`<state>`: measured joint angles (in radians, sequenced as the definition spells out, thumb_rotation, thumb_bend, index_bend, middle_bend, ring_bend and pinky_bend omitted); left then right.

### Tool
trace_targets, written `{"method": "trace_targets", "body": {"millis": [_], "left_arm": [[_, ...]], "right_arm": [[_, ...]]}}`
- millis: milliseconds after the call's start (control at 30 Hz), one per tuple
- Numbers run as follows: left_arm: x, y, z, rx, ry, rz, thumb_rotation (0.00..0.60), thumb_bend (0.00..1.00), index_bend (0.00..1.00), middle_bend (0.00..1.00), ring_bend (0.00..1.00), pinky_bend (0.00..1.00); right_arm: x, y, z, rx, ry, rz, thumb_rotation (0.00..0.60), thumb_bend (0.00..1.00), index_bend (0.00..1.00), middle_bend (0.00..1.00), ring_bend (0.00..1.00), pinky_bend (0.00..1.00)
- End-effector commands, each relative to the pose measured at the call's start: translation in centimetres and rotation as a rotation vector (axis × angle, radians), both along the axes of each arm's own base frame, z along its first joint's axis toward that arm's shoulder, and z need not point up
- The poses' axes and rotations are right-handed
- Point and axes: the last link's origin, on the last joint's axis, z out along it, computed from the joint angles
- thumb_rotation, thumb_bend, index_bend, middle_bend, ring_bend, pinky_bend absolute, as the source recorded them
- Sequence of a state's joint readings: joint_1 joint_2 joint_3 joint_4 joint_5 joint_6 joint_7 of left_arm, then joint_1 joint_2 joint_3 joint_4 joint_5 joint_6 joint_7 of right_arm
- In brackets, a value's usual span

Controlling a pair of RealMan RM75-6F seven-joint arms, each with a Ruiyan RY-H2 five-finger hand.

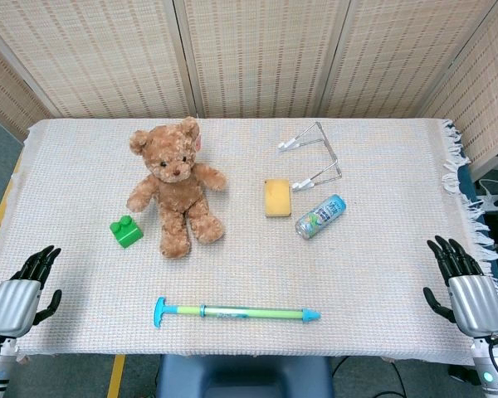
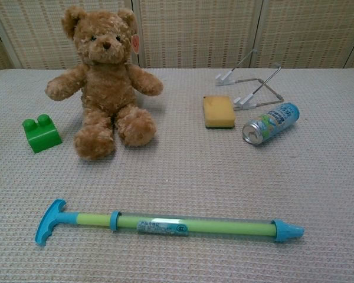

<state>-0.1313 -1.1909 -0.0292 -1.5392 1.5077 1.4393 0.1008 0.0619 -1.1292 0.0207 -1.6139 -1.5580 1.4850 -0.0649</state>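
My left hand (image 1: pixel 22 290) hovers above the table's front left corner, fingers apart, holding nothing. My right hand (image 1: pixel 463 286) hovers above the front right corner, also spread and empty. Neither hand shows in the chest view. A brown teddy bear (image 1: pixel 173 184) (image 2: pixel 104 79) sits left of centre. Beside its leg stands a green toy block (image 1: pixel 126 230) (image 2: pixel 41 133), the thing nearest my left hand. A long green and blue water squirter (image 1: pixel 236 313) (image 2: pixel 165 224) lies along the front edge between the hands.
A yellow sponge (image 1: pixel 277 197) (image 2: pixel 219 111), a blue drink can on its side (image 1: pixel 320 216) (image 2: pixel 271 122) and a folding wire stand (image 1: pixel 313 155) (image 2: pixel 252 85) lie right of centre. A woven cloth (image 1: pixel 382 274) covers the table. Wicker screens (image 1: pixel 257 54) stand behind.
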Motion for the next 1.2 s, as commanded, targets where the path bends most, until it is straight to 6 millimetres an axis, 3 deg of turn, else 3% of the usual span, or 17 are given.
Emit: {"method": "trace_targets", "body": {"millis": [33,333,600,833,1200], "left_arm": [[0.1,0.1,0.0,0.003,-0.003,-0.006,0.6,0.45,0.02,0.05,0.1,0.42],[0.2,0.2,-1.3,-0.006,0.025,-0.013,0.6,0.45,0.02,0.06,0.1,0.42],[1.1,1.8,-3.2,0.011,-0.002,-0.058,0.6,0.45,0.02,0.08,0.13,0.42],[3.0,4.7,-4.9,0.03,-0.009,-0.068,0.6,0.45,0.0,0.08,0.13,0.42],[7.0,10.6,-10.0,0.054,-0.09,0.046,0.6,0.45,0.03,0.13,0.15,0.39]], "right_arm": [[0.0,0.1,-0.1,0.021,0.001,-0.007,0.6,0.25,0.0,0.02,0.0,0.2],[0.8,0.5,0.1,-0.007,-0.076,0.124,0.6,0.25,0.0,0.02,0.0,0.2],[0.8,0.3,0.6,-0.044,-0.095,0.153,0.6,0.2,0.0,0.02,0.0,0.2],[0.6,-0.4,0.3,-0.004,-0.122,0.14,0.6,0.2,0.0,0.02,0.0,0.2],[0.7,-0.5,0.2,0.057,-0.145,0.134,0.6,0.2,0.0,0.02,0.0,0.2]]}}
